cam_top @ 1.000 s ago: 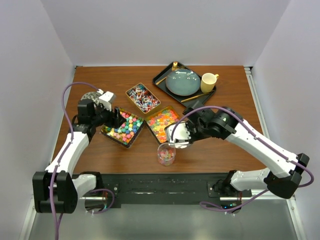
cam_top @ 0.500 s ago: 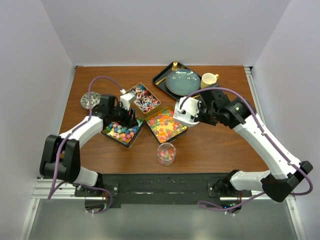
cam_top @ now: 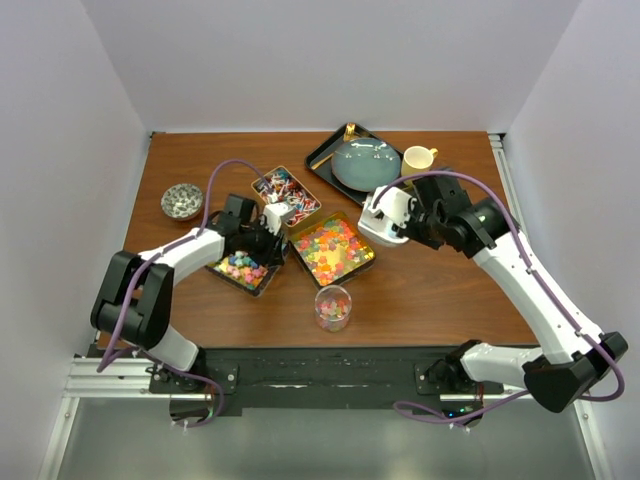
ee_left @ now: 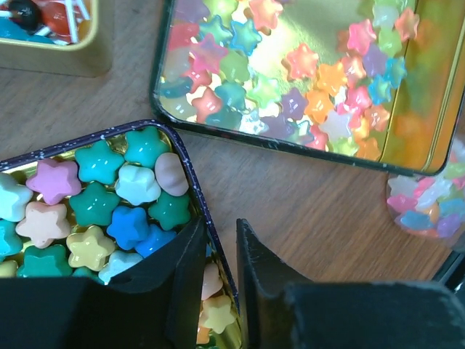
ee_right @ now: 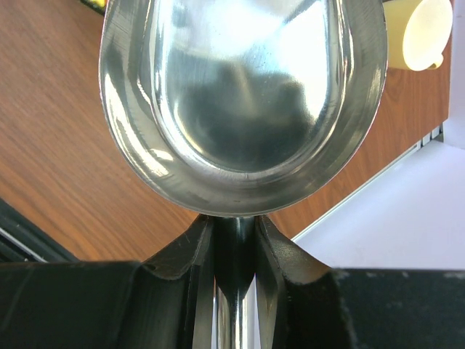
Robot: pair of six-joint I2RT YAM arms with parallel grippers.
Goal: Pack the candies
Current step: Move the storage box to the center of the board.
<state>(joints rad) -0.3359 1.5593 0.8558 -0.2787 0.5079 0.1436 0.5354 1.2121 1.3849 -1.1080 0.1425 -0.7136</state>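
Top view first: left pincer (cam_top: 268,240) down at the right-hand edge of the star tin (cam_top: 230,279), left of centre, loaded with multicoloured star candies (cam_top: 243,267). Just right of that, a second gold tin (cam_top: 372,258) full of gummies (cam_top: 333,250). Above those two, a third tin (cam_top: 254,185) with the wrapped candies (cam_top: 287,195). Below the gummies, a glass jar (cam_top: 333,307) with a few sweets in it. Right pincer (cam_top: 378,225) hanging right of the gummies, near a yellow mug (cam_top: 420,158).

Left wrist view: fingers (ee_left: 182,269) nearly together, straddling the star tin's wall, one inside and one outside. Honestly can't tell if actually pinching it. Gummies in the upper right, jar at the right edge.

Right wrist view: right pincer clamped tight on the stem of a shiny metal scoop (ee_right: 243,94), over the wooden table (ee_right: 58,145). Mug peeking in at the upper right.
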